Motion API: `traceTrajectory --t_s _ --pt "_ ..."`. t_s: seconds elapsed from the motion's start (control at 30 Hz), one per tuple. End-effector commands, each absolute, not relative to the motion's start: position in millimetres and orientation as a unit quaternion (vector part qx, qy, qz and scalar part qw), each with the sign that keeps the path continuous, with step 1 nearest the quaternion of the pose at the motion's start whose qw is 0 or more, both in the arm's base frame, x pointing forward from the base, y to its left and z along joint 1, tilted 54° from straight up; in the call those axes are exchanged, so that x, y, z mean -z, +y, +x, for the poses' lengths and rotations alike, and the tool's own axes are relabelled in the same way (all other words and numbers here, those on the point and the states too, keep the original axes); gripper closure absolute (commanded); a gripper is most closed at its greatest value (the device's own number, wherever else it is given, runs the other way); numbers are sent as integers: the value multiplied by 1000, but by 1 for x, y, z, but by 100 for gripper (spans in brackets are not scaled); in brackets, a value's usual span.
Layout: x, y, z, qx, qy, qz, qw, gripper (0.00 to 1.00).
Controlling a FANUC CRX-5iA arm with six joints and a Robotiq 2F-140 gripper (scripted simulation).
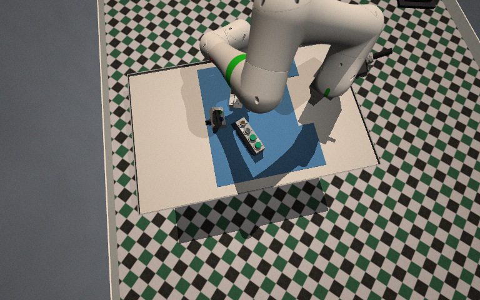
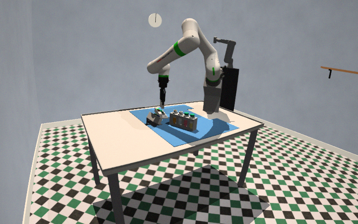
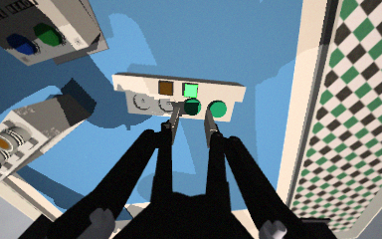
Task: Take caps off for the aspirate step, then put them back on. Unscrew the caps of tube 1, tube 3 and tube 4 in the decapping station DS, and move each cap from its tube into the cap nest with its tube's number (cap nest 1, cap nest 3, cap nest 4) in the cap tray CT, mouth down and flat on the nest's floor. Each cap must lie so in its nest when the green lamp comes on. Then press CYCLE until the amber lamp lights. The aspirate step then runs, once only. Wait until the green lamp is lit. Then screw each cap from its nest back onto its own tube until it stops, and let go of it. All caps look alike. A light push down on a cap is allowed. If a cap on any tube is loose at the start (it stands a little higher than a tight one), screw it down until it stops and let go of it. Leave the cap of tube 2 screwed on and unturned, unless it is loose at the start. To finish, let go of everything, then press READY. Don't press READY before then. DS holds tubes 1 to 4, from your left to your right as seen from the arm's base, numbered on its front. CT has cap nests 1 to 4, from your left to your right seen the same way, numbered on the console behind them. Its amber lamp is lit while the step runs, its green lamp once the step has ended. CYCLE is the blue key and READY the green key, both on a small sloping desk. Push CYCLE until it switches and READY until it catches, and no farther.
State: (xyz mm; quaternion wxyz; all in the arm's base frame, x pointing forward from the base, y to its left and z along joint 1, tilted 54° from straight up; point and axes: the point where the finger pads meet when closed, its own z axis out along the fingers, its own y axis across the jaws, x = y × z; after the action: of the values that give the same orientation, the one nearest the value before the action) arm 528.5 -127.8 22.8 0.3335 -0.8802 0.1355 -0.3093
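In the wrist view the cap tray [image 3: 179, 97] lies below my gripper [image 3: 192, 116]. Its green lamp [image 3: 190, 90] is lit and the amber lamp [image 3: 165, 88] is dark. Two green caps [image 3: 192, 107] [image 3: 218, 109] lie in the two right-hand nests; the two left nests [image 3: 141, 103] are empty. My fingers stand apart, empty, above the tray and roughly over the nearer cap. The decapping station [image 1: 249, 135] shows two open tubes [image 1: 242, 122] [image 1: 247, 130] and two capped ones [image 1: 252, 137] [image 1: 258, 144]. In the exterior view the gripper [image 2: 161, 105] hangs just above the tray [image 2: 161, 113].
The sloping key desk [image 3: 45, 30] with the blue key [image 3: 21, 44] and the green key [image 3: 48, 35] stands close beside the tray. The decapping station's end [image 3: 20, 134] is at the left. The table edge [image 3: 298, 100] runs at the right. The arm hides the tray in the top view.
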Motion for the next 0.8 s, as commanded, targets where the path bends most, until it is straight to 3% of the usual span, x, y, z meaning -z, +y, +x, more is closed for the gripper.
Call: traceTrajectory --t_s 0.0,0.77 --pt "-11 -118 542 310 136 -880 333 71" --pt "1 -108 554 310 136 -880 333 71"
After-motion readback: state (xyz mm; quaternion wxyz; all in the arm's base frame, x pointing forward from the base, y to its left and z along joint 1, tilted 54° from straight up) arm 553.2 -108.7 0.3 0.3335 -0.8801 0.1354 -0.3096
